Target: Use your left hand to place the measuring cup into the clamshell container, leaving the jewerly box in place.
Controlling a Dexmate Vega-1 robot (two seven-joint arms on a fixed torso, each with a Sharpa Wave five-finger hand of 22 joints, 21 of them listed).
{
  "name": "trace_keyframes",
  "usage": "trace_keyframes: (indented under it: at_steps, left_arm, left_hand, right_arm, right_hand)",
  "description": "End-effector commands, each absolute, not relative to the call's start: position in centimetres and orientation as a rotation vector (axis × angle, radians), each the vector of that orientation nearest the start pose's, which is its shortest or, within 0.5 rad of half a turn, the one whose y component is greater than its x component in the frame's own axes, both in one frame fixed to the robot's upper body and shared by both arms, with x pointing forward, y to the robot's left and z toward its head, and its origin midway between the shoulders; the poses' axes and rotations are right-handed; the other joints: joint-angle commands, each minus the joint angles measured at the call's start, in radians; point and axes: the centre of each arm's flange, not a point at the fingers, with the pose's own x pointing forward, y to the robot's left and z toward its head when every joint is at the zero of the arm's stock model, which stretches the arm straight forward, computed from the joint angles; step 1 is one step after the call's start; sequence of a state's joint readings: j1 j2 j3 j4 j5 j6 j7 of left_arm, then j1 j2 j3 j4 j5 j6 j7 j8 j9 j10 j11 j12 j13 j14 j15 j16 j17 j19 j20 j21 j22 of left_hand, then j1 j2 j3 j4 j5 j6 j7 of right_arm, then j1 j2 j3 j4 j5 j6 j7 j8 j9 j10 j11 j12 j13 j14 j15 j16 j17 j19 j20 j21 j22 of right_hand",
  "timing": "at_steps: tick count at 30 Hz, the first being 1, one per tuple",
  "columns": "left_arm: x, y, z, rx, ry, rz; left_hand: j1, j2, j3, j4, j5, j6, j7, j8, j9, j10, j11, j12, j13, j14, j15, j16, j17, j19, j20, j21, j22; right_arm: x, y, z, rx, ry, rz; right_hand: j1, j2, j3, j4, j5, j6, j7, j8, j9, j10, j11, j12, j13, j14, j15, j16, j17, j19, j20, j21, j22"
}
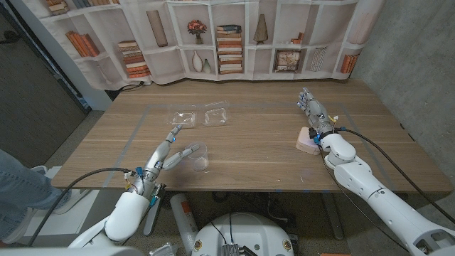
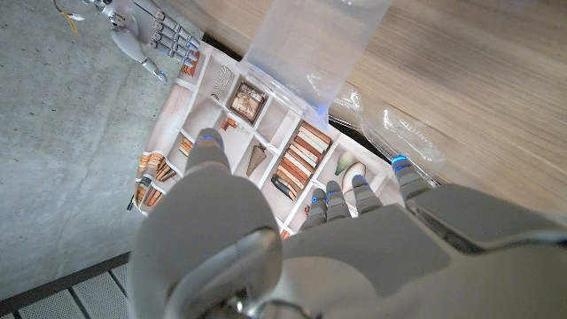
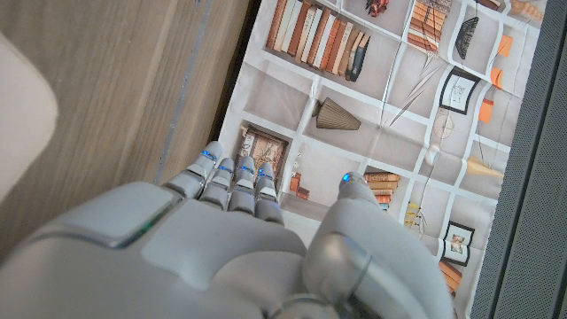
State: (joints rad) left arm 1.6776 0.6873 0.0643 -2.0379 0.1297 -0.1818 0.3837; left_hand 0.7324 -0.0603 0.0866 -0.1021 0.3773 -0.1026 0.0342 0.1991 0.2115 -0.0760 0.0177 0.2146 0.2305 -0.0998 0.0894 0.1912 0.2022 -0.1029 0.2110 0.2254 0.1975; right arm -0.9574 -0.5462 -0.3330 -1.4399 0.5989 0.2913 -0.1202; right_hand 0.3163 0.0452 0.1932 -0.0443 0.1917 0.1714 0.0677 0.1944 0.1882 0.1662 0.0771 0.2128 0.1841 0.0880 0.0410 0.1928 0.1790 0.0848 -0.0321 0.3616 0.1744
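My left hand reaches, fingers spread and holding nothing, toward the clear measuring cup just beside it on the table, the open clamshell container waiting beyond for the drop.

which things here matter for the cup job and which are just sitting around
Job: measuring cup, clamshell container, left hand, open just beside the cup.
Lying about: jewelry box, to be left in place; right hand, open, near it.
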Motion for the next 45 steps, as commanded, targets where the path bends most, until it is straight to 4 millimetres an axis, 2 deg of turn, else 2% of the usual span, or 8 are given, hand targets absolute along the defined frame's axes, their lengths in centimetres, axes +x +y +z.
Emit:
trace_keyframes:
  at_steps: [1, 13, 19, 28, 45]
  left_arm:
    - [44.8, 27.8, -14.1, 0.693, -0.619, 0.051]
    - [45.3, 27.4, -14.0, 0.702, -0.600, 0.032]
    - [45.6, 27.0, -13.8, 0.710, -0.595, 0.017]
    - [46.1, 26.5, -13.2, 0.740, -0.585, 0.002]
    - [45.9, 25.9, -12.7, 0.817, -0.538, 0.015]
  left_hand:
    - [0.008, 0.001, -0.008, -0.005, 0.005, -0.009, 0.000, -0.003, 0.004, -0.010, 0.004, -0.003, 0.001, -0.013, 0.000, -0.002, 0.005, -0.007, 0.002, -0.004, 0.004]
    - [0.009, 0.003, -0.009, -0.004, 0.004, -0.006, 0.001, 0.001, 0.004, -0.007, 0.001, 0.000, 0.002, -0.014, 0.002, 0.001, 0.005, -0.013, 0.002, -0.006, 0.004]
    - [0.012, 0.006, -0.009, -0.003, 0.004, 0.000, -0.003, 0.005, 0.004, -0.011, 0.009, 0.000, 0.002, -0.013, 0.003, 0.003, 0.004, -0.007, 0.000, -0.003, 0.004]
    - [0.020, 0.014, -0.006, -0.004, 0.003, 0.016, -0.006, 0.013, 0.003, -0.001, -0.005, 0.006, 0.001, -0.001, 0.000, 0.009, 0.004, 0.011, 0.000, 0.005, 0.006]
    - [0.031, 0.021, -0.003, -0.007, 0.002, 0.024, -0.005, 0.016, 0.003, 0.007, -0.006, 0.010, 0.000, 0.007, -0.002, 0.012, 0.003, 0.019, 0.001, 0.009, 0.008]
  right_arm:
    - [62.7, -30.4, -4.8, 0.047, -0.610, 0.093]
    - [62.8, -30.5, -4.9, 0.054, -0.613, 0.092]
    - [62.9, -30.5, -5.1, 0.057, -0.615, 0.089]
    - [62.9, -30.6, -5.4, 0.070, -0.617, 0.083]
    - [63.0, -30.7, -5.6, 0.081, -0.619, 0.076]
  right_hand:
    - [-0.001, 0.003, -0.001, -0.005, 0.001, 0.007, -0.007, 0.002, 0.003, 0.009, 0.000, 0.000, 0.001, 0.007, 0.000, -0.002, 0.005, 0.006, 0.005, -0.005, 0.004]
    - [-0.002, 0.004, -0.001, -0.007, 0.001, 0.006, -0.008, 0.002, 0.003, 0.011, -0.001, 0.001, 0.001, 0.008, -0.001, -0.002, 0.005, 0.006, 0.007, -0.010, 0.004]
    - [-0.002, 0.004, -0.002, -0.007, 0.001, 0.007, -0.008, 0.002, 0.003, 0.012, -0.003, 0.001, 0.001, 0.010, -0.002, -0.001, 0.005, 0.007, 0.008, -0.012, 0.004]
    - [-0.002, 0.005, -0.002, -0.008, 0.001, 0.008, -0.009, 0.002, 0.003, 0.014, -0.004, 0.001, 0.001, 0.011, -0.002, -0.001, 0.004, 0.008, 0.008, -0.015, 0.004]
    - [-0.002, 0.006, -0.002, -0.010, 0.001, 0.009, -0.014, 0.003, 0.003, 0.014, -0.005, 0.001, 0.002, 0.013, -0.002, -0.001, 0.004, 0.009, 0.010, -0.022, 0.005]
